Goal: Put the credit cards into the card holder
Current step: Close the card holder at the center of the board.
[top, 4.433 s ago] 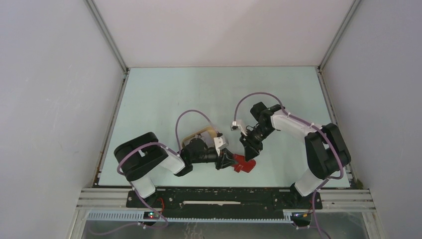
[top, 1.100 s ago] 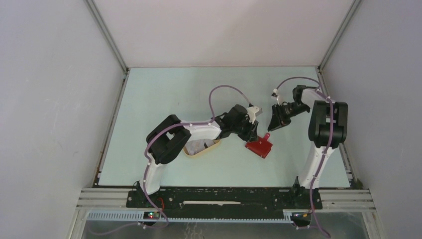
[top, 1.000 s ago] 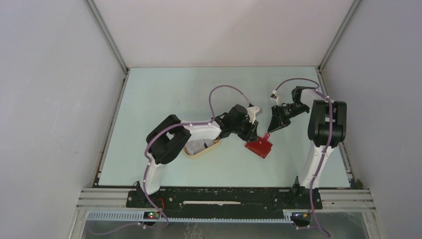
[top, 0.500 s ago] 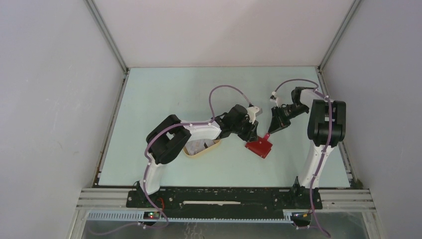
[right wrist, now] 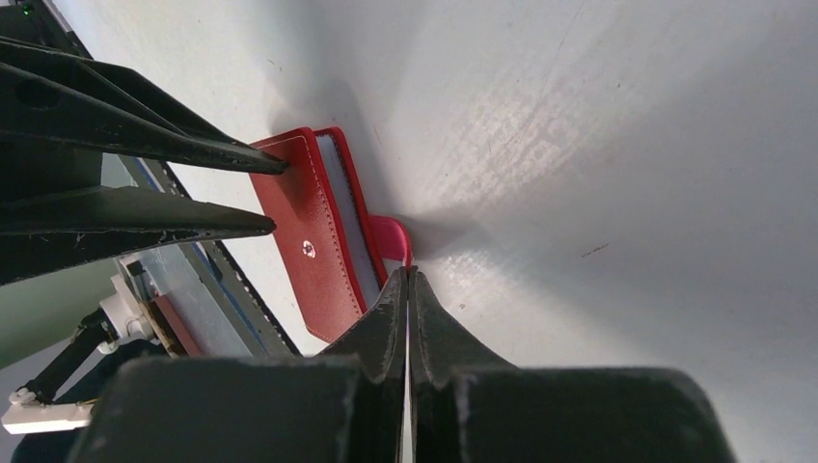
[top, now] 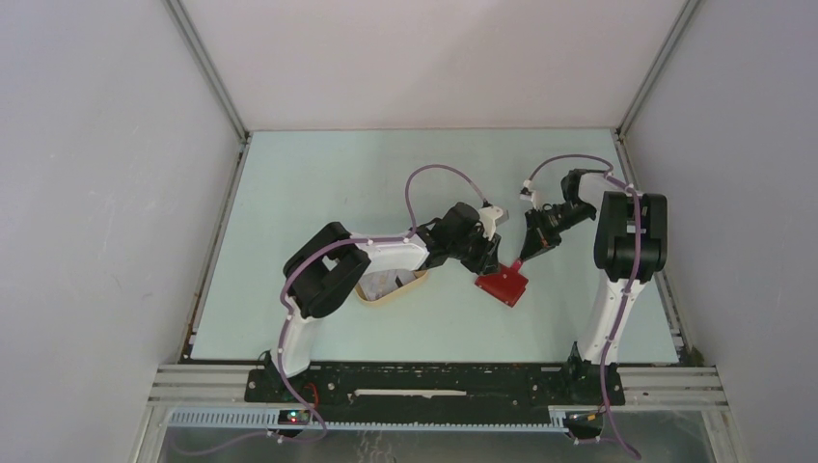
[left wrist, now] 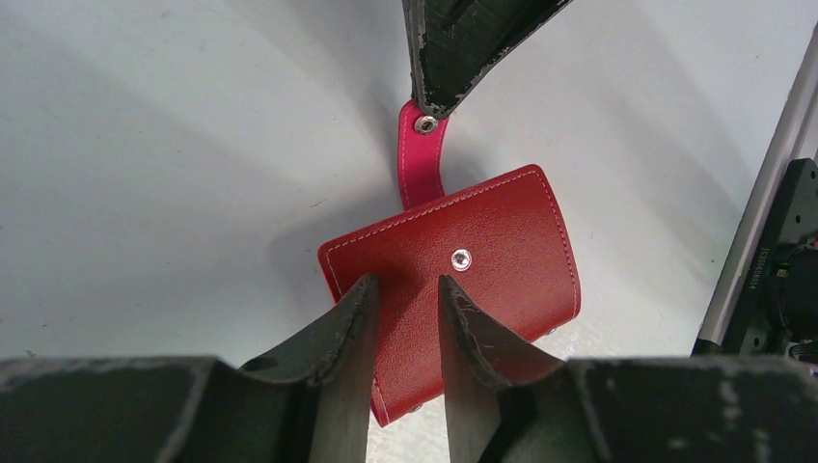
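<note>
One red card holder [top: 503, 285] lies right of centre on the tabletop [top: 318, 193]: the left end effector [left wrist: 405, 282], fingers apart, rests on its cover, and the right end effector [right wrist: 409, 275] is clenched on the snap tab [left wrist: 422, 164]. Light and floppy, it likely opens best by that tab.
</note>
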`<action>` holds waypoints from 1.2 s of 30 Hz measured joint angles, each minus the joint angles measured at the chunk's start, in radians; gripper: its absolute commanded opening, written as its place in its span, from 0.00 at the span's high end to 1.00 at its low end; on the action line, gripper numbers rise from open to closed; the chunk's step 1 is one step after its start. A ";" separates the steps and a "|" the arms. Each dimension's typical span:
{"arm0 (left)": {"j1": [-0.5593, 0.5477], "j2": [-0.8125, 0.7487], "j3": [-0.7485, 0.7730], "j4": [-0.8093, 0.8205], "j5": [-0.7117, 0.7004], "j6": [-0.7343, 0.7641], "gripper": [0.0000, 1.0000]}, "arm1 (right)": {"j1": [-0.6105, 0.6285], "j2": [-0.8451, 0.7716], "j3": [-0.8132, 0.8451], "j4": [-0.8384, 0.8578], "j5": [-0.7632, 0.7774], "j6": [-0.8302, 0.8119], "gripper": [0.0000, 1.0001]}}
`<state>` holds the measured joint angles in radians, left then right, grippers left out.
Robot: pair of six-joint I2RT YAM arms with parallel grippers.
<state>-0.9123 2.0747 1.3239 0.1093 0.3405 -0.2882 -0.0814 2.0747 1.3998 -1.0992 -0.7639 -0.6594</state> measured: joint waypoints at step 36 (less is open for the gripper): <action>0.049 -0.130 -0.182 0.110 -0.020 -0.192 0.59 | 0.245 -0.332 -0.220 0.143 0.185 -0.030 1.00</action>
<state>-0.8635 1.9450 1.1416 0.2192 0.3206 -0.4797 0.1635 1.7428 1.1797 -0.9558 -0.5789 -0.6891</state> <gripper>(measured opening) 0.412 0.006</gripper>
